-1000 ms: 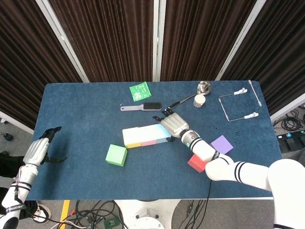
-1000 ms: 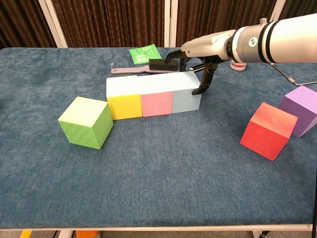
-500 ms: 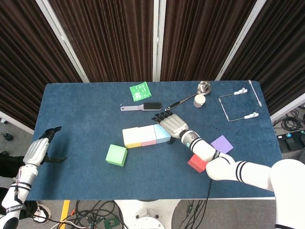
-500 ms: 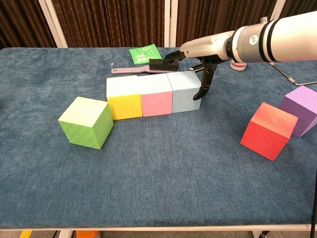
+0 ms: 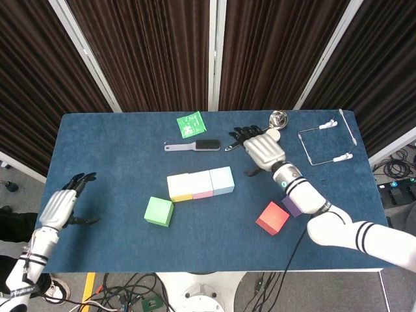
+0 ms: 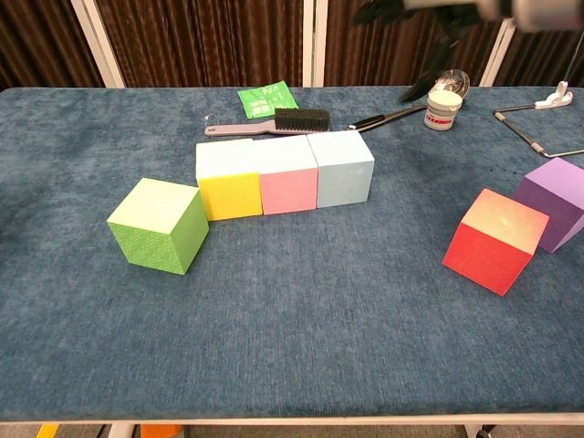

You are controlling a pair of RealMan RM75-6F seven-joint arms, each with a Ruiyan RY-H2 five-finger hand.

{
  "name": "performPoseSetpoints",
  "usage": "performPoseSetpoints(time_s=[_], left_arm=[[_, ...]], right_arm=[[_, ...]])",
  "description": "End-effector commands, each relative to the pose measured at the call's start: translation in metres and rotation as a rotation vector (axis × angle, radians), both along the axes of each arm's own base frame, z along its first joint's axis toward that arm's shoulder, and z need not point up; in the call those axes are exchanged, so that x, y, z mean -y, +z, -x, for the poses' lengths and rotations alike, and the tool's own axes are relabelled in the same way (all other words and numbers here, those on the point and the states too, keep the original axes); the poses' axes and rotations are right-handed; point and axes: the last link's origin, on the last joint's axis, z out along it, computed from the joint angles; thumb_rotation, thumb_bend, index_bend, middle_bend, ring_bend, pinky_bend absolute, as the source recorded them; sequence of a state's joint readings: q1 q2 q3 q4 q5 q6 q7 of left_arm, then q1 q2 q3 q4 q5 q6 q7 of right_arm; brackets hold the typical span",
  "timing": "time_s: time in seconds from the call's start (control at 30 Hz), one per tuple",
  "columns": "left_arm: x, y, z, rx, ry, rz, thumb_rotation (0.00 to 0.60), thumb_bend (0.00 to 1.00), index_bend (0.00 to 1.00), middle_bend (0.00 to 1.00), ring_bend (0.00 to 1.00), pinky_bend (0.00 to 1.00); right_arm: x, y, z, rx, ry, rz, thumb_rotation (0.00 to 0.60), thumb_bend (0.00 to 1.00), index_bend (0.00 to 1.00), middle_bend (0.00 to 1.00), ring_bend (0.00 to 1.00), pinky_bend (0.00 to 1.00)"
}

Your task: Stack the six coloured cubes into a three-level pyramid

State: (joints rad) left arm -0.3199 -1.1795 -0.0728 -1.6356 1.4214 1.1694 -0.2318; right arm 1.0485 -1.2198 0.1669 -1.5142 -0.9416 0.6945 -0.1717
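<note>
Three cubes stand touching in a row mid-table: yellow [image 5: 177, 189] [image 6: 229, 184], pink [image 5: 202, 184] [image 6: 288, 180] and light blue [image 5: 221, 180] [image 6: 341, 170]. A green cube [image 5: 158, 211] [image 6: 158, 225] sits apart, in front of the row's left end. The red cube [image 5: 272, 218] [image 6: 495, 241] and purple cube [image 5: 292, 207] [image 6: 554, 203] lie close together at the right; my right forearm partly covers the purple one in the head view. My right hand [image 5: 263, 149] [image 6: 429, 9] hangs raised behind the row, fingers spread, holding nothing. My left hand [image 5: 62, 208] hovers empty at the table's left edge.
Along the back lie a green packet [image 5: 190, 123], a black brush [image 5: 193, 145] [image 6: 274, 121], a metal ladle [image 5: 278, 119], a small white jar [image 6: 442, 108] and a wire frame [image 5: 325, 146]. The table edge runs well in front of the cubes.
My right hand has lifted off the light blue cube's right side and risen up and back toward the ladle. The three-cube row now stands closed up. The left hand shifted slightly.
</note>
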Motion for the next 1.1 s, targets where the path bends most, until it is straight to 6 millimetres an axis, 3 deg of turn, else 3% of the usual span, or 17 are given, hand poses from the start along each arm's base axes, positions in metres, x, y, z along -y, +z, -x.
performPoseSetpoints(time_s=[0.03, 0.27, 0.5, 0.77, 1.1], left_arm=[[-0.002, -0.013, -0.02, -0.031, -0.07, 0.045, 0.6, 0.09, 0.08, 0.16, 0.0, 0.18], [-0.013, -0.045, -0.044, -0.039, -0.1, 0.124, 0.6, 0.09, 0.08, 0.22, 0.0, 0.18], [-0.017, -0.069, -0.055, -0.029, -0.112, 0.173, 0.6, 0.09, 0.07, 0.23, 0.0, 0.18], [-0.022, -0.081, -0.064, -0.012, -0.145, 0.184, 0.6, 0.09, 0.08, 0.22, 0.0, 0.18], [-0.022, -0.088, -0.065, -0.002, -0.155, 0.205, 0.6, 0.09, 0.08, 0.23, 0.0, 0.18]], right_arm=[[-0.009, 0.03, 0.022, 0.042, -0.055, 0.058, 0.6, 0.05, 0.0, 0.01, 0.0, 0.0], [-0.03, 0.064, 0.061, 0.107, -0.13, 0.117, 0.6, 0.05, 0.0, 0.01, 0.0, 0.0], [-0.039, 0.082, 0.094, 0.129, -0.185, 0.146, 0.6, 0.05, 0.0, 0.01, 0.0, 0.0], [-0.04, 0.083, 0.111, 0.137, -0.21, 0.139, 0.6, 0.05, 0.0, 0.01, 0.0, 0.0], [-0.037, 0.073, 0.116, 0.153, -0.226, 0.097, 0.6, 0.05, 0.0, 0.03, 0.0, 0.0]])
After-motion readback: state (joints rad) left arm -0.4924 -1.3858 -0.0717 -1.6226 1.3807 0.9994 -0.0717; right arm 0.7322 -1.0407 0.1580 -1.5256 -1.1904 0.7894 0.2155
